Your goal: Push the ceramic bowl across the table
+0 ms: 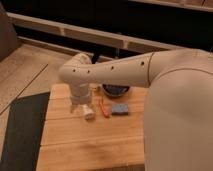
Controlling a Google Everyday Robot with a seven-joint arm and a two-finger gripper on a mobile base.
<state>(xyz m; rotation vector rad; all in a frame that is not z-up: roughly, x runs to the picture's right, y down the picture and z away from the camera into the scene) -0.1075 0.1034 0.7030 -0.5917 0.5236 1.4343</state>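
Reaching in from the 3 o'clock side, the robot's thick white arm [115, 70] stretches leftward over the far part of the light wooden butcher-block table [85, 145]. It bends at a rounded elbow and drops straight down toward the planks. The gripper [82, 105] at its end hangs well above the tabletop near the far left corner, roughly at 11 o'clock from the table's middle. Whether it is open or closed I cannot tell from where I stand. Just at its 5 o'clock sits a small pale cream cylindrical cup [89, 113], though I cannot say if the two touch.

The small, shallow, round ceramic bowl [116, 90], dark outside with a bluish inside, stands by the far edge of the table. It is at about 2 o'clock from the gripper and apart from it. The arm crosses in front of the bowl's upper rim and hides part of it. Near the bowl, at its 6 o'clock, lies a flat blue rectangular sponge [119, 109], not touching it. A thin orange stick-like object [104, 108] lies just beside the sponge at its 9 o'clock, between sponge and cup; what it is I cannot make out.

A dark floor mat [22, 130] runs along the table's 9 o'clock side, on a pale floor [25, 70].
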